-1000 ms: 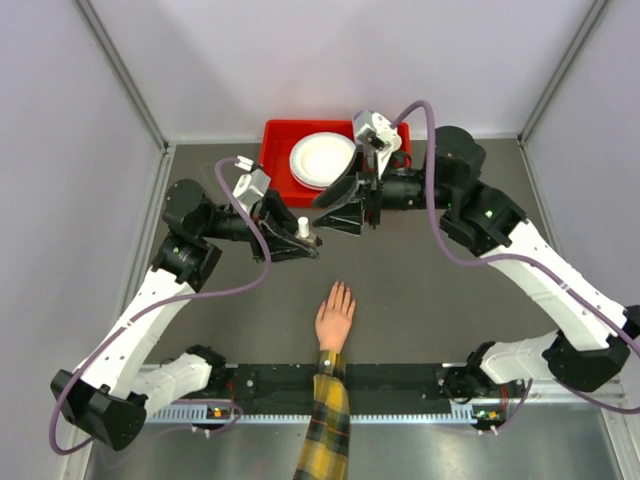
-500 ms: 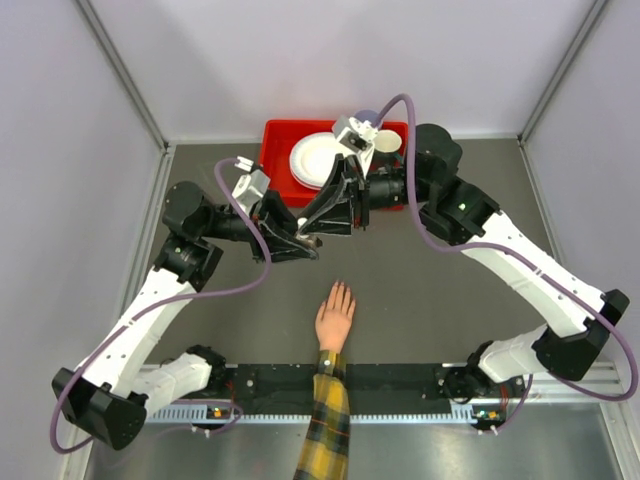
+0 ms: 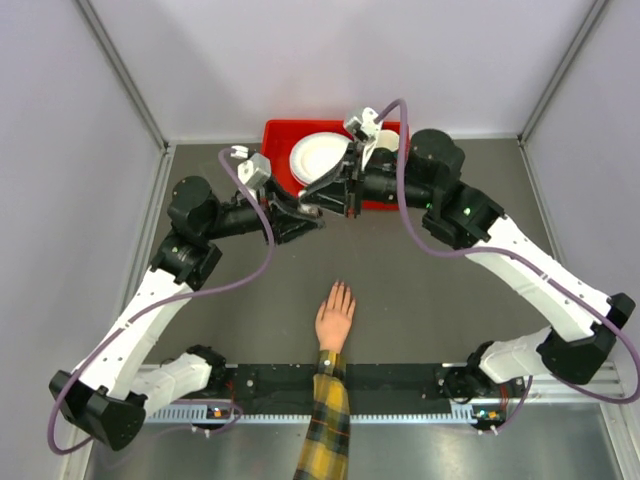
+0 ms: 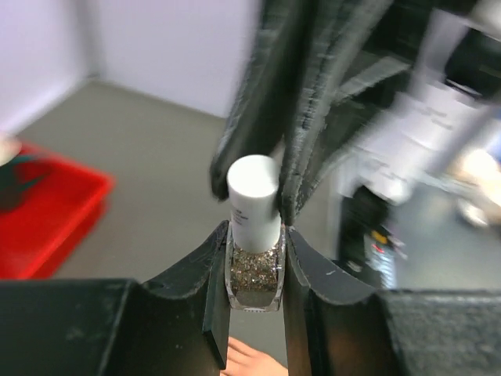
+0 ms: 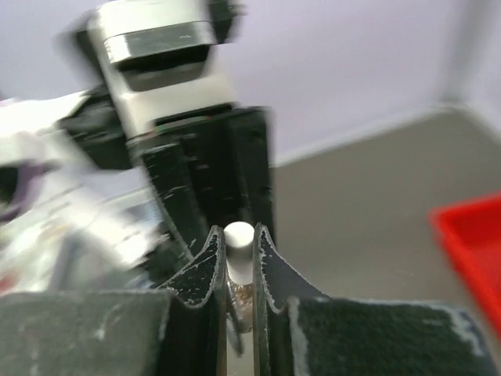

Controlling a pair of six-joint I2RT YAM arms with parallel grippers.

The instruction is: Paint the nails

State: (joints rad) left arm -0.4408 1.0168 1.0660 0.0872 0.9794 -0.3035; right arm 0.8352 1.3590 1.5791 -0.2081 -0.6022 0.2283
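Note:
A peach hand (image 3: 335,322) with a plaid sleeve (image 3: 325,430) lies flat at the near middle of the table, and its tiny nails (image 3: 341,289) point away from the arms. My left gripper (image 3: 306,212) is shut on a small clear bottle of glitter polish (image 4: 253,270), held upright in the air beyond the hand. My right gripper (image 3: 320,203) is shut on the bottle's white cap (image 4: 253,200). The right wrist view shows the cap (image 5: 239,237) pinched between my fingers. A bit of the hand (image 4: 249,363) shows below the bottle.
A red tray (image 3: 276,150) stands at the far edge just behind the two grippers, with a white plate (image 3: 320,158) and a dark mug with a white inside (image 3: 386,140) in it. Grey walls close in the left, right and far sides.
My right gripper has swung left from beside the bottle and closed on its cap. My left gripper has carried the bottle towards the red tray. The hand has not moved.

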